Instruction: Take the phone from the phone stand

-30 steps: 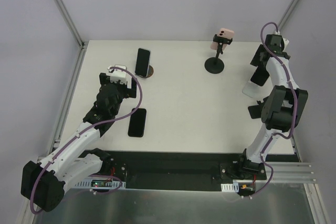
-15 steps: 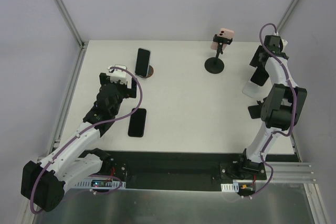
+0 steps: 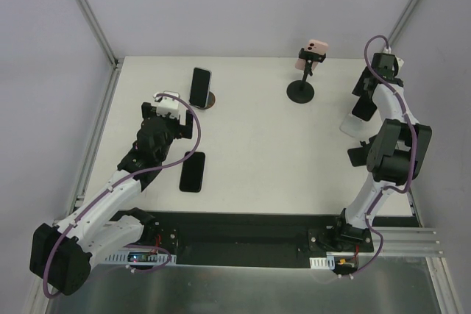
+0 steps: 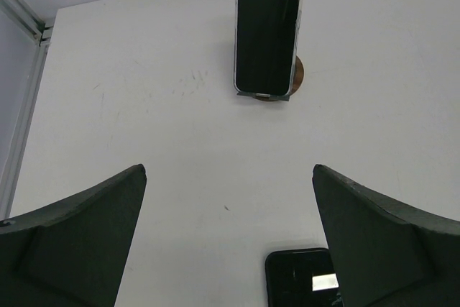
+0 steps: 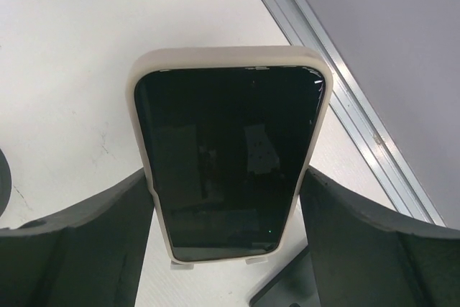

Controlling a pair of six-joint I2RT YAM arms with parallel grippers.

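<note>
The black tripod stand [image 3: 300, 92] at the far middle of the white counter [image 3: 257, 145] clamps a pink phone [image 3: 317, 48]. To the right of the tripod, close to the counter's right edge, a cream-cased phone [image 5: 228, 156] leans upright on a pale stand [image 3: 350, 126], its screen dark. The right fingers [image 5: 72, 249] flank this phone, one at each long side, with their inner faces right at the case. They grip it between them. The phone rests on its stand.

Left of the tripod, at about the same depth, a dark phone [image 4: 267, 30] leans on a small round wooden stand [image 4: 297, 73]. The left fingers [image 4: 79, 235] are spread wide with nothing between them. They face that phone from the near side, well apart from it. Another black phone [image 3: 193, 172] lies flat on the counter, left of the tripod and nearer the arm bases, just beside the left fingers.
</note>
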